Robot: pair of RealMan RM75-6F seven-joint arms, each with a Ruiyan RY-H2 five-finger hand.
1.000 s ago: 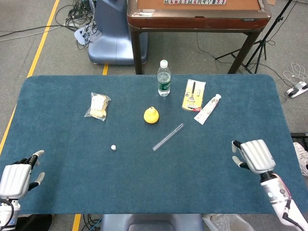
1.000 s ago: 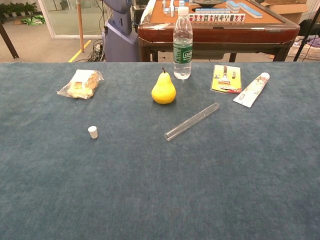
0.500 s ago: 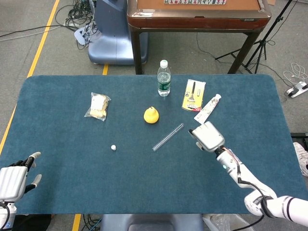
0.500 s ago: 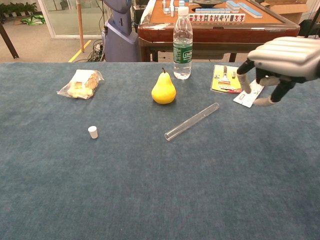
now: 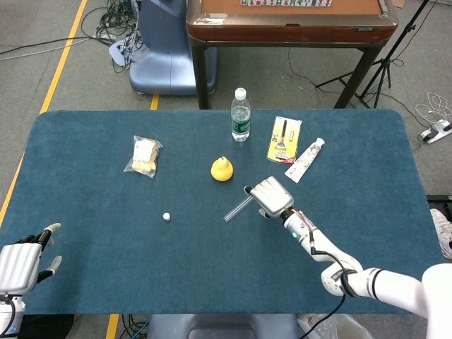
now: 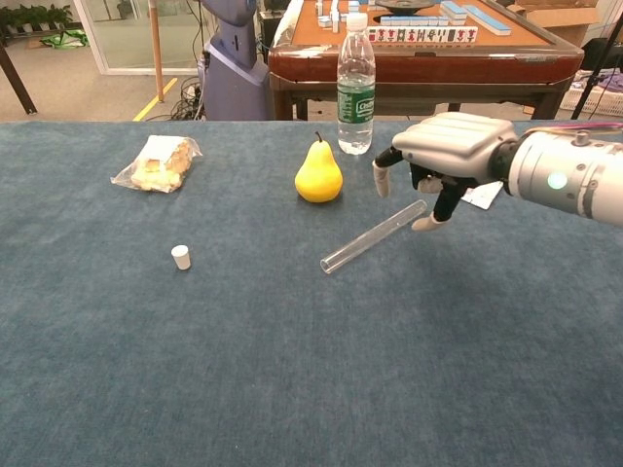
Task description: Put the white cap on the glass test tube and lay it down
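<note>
1. Since half a second ago, the right hand (image 5: 271,195) has swung across the table (image 5: 106,261) from beside the tube of cream (image 5: 304,160) to just above the far end of the test tube (image 6: 374,236); the left hand (image 5: 20,263) has stayed at the table's near left corner.
2. Seen from the chest camera, the right hand (image 6: 446,156) hovers palm down with its fingers (image 6: 448,199) apart and curled downward, holding nothing; one fingertip is right by the tube's rounded end, though whether it touches cannot be told.
3. Left-hand fingers are slightly spread and hold nothing.
4. Lying flat near the table's middle, the test tube points from about 8 o'clock to 2 o'clock, open end nearer the robot.
5. At about 9 o'clock from the tube, well apart, the white cap (image 6: 181,257) stands on the cloth.
6. Beyond the tube at roughly 11 o'clock is the pear (image 6: 318,172), with the water bottle (image 6: 355,85) behind it.
</note>
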